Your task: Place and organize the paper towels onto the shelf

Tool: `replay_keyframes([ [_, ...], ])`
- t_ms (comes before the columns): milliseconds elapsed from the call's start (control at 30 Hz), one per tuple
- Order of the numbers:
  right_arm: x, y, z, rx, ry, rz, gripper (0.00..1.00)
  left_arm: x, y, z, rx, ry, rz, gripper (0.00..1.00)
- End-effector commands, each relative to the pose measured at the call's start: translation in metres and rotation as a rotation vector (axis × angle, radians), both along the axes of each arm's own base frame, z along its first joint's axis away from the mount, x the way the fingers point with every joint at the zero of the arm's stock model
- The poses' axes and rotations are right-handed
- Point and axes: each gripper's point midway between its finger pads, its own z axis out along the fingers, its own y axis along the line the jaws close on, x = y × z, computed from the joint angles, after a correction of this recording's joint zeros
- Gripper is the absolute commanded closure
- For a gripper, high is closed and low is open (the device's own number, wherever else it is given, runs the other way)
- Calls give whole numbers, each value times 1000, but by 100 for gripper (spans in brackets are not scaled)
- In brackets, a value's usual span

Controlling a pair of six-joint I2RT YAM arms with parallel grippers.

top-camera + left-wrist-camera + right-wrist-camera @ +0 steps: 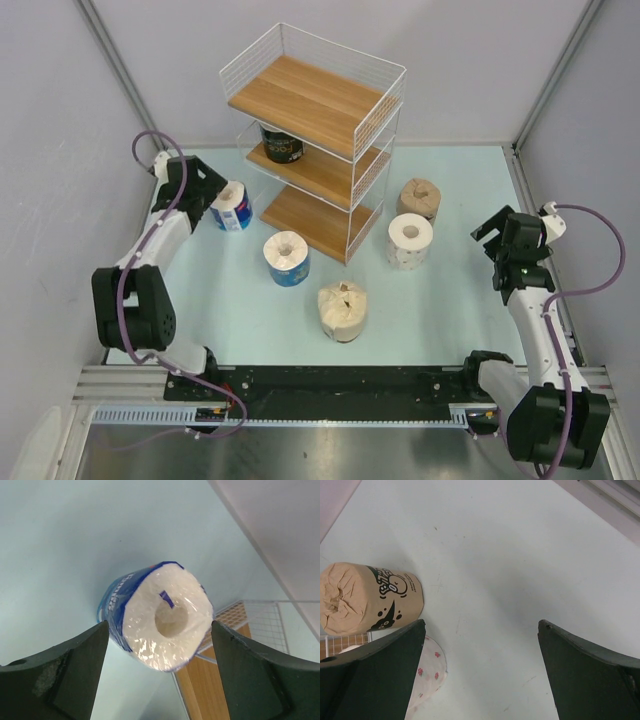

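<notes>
The shelf [310, 95] stands at the back middle, with a dark-wrapped roll [281, 143] on its middle tier. My left gripper [205, 190] is open just short of a blue-wrapped roll [232, 206] left of the shelf. In the left wrist view the roll [160, 617] sits beyond the fingers without touching them. A second blue roll [287, 258], a cream roll [343, 311], a white dotted roll [410, 240] and a tan-brown roll [418, 198] stand on the table. My right gripper [492, 238] is open and empty, right of the dotted roll.
The right wrist view shows the tan-brown roll [365, 597] and the edge of the dotted roll [427, 672] left of my open right gripper [482, 625]. The shelf's lower board [200, 690] lies just beyond the blue roll. Grey walls enclose the table.
</notes>
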Motion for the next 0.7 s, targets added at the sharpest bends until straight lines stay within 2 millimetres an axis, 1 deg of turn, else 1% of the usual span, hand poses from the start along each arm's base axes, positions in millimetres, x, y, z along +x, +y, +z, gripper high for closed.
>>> replay_keyframes([
  [0,-2,-9,11,-24,-22,-16,0,21,2,13,-41,-39,-1,12],
  [33,-2,-9,11,-22,-24,-16,0,23,2,7,-39,-23,-4,11],
  [133,-2,-10,9,-15,-22,-15,0,26,2,2,-34,-11,-8,11],
  [333,-1,-9,8,-5,-24,-11,0,29,0,-14,-33,24,-27,11],
  [467,-2,-9,6,2,-22,-15,0,21,4,-29,-21,71,-9,12],
  [567,-1,-9,7,4,-24,-12,0,19,4,-36,-19,78,-7,14],
  [667,-1,-8,6,5,-23,-11,0,19,4,-47,-16,104,-8,17],
])
